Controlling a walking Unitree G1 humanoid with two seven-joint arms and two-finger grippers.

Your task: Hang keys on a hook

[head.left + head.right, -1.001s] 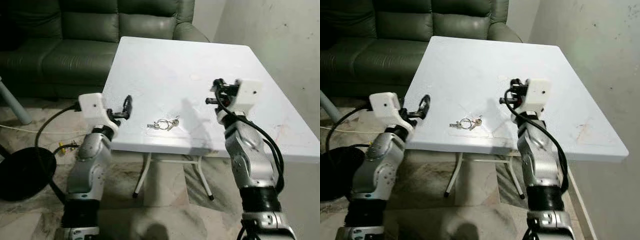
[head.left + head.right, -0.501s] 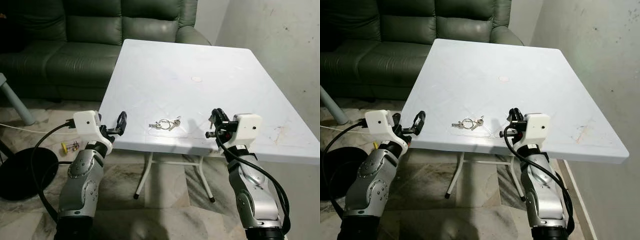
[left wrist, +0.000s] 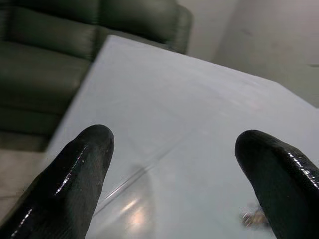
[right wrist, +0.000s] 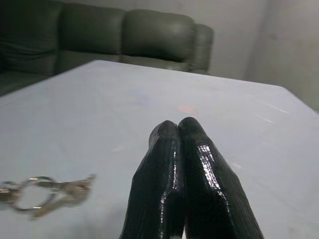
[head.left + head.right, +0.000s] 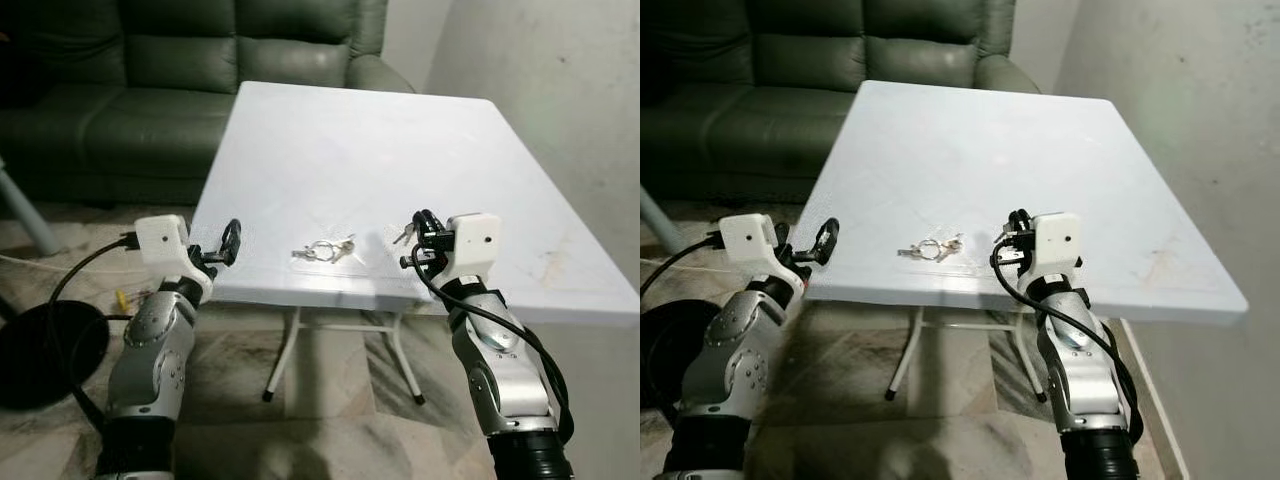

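A bunch of keys on a ring (image 5: 326, 249) (image 5: 930, 247) lies on the white table (image 5: 350, 150) close to its near edge. My right gripper (image 5: 418, 237) (image 5: 1011, 235) is to the right of the keys, low over the table edge, with its fingers (image 4: 182, 164) pressed together and nothing between them. The keys (image 4: 47, 194) lie off to one side of those fingers. At the table's left edge my left gripper (image 5: 228, 241) (image 5: 825, 240) hovers, fingers (image 3: 75, 169) spread wide. The keys (image 3: 254, 217) peek out beside one left finger.
A dark green leather sofa (image 5: 150, 80) stands behind the table. A plain wall (image 5: 560, 110) runs along the right. A black round base (image 5: 45, 350) and cables lie on the tiled floor to the left. Folding table legs (image 5: 290, 345) show under the near edge.
The camera has shifted slightly. Both arms have lowered from a second ago; the right gripper has come down beside the keys, and the left now sits at the table's left edge. The keys have not moved.
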